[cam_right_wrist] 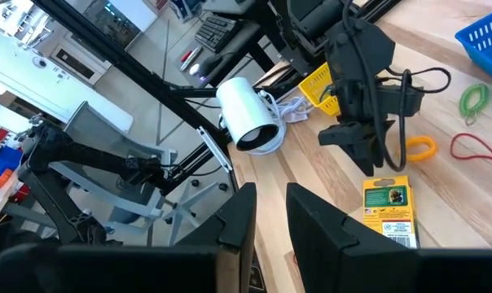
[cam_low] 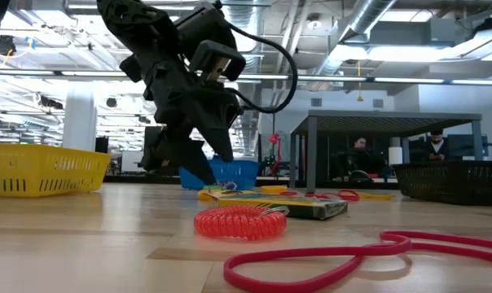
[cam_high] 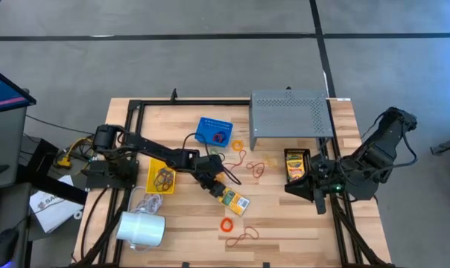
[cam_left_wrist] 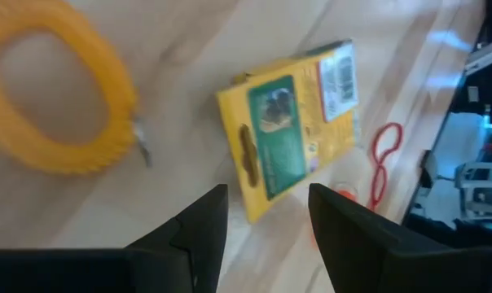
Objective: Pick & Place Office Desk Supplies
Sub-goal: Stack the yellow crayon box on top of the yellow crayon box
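A yellow-green crayon box (cam_high: 235,201) (cam_left_wrist: 291,142) lies flat on the wooden table near its middle. My left gripper (cam_high: 215,185) (cam_left_wrist: 266,220) slants down over the box's left end, open, a finger on either side of one corner and clear of it. A second crayon box (cam_high: 296,164) lies in front of the grey shelf. Loose rubber bands lie around: an orange coil (cam_high: 226,223) (cam_low: 240,221), a red band (cam_high: 242,237) and a brown one (cam_high: 256,168). My right gripper (cam_high: 317,192) (cam_right_wrist: 270,216) hangs raised at the table's right side, narrowly open with nothing in it.
A yellow basket (cam_high: 162,177) and a blue basket (cam_high: 214,130) stand to the left and behind the left gripper. The grey perforated shelf (cam_high: 290,113) is at the far right, and a white cylinder (cam_high: 141,227) is at the near left. A yellow coil ring (cam_left_wrist: 50,98) lies beside the box.
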